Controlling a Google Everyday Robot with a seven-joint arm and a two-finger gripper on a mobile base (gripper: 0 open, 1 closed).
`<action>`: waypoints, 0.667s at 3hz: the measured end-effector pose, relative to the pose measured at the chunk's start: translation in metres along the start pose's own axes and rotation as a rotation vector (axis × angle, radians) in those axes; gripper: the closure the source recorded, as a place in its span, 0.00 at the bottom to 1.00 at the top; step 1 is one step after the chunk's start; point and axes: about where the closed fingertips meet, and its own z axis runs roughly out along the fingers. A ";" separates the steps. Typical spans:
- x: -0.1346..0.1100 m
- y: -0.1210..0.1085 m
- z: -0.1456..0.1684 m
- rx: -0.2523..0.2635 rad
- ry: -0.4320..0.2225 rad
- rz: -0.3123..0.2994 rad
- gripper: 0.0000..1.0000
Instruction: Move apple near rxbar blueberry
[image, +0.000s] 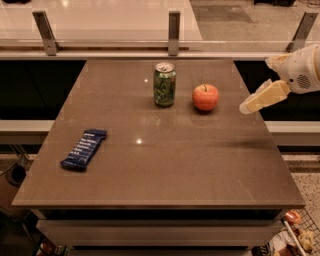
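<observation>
The red-orange apple stands on the brown table, right of centre toward the back. The dark blue rxbar blueberry lies flat near the table's left edge, far from the apple. The gripper comes in from the right at the end of a white arm and hovers above the table's right edge, a short way right of the apple and apart from it. It holds nothing that shows.
A green soda can stands upright just left of the apple. A glass rail with metal posts runs along the back of the table. Clutter lies on the floor at the lower right.
</observation>
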 end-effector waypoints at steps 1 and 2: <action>-0.004 0.007 0.028 -0.068 -0.065 0.018 0.00; 0.000 0.015 0.050 -0.129 -0.122 0.056 0.00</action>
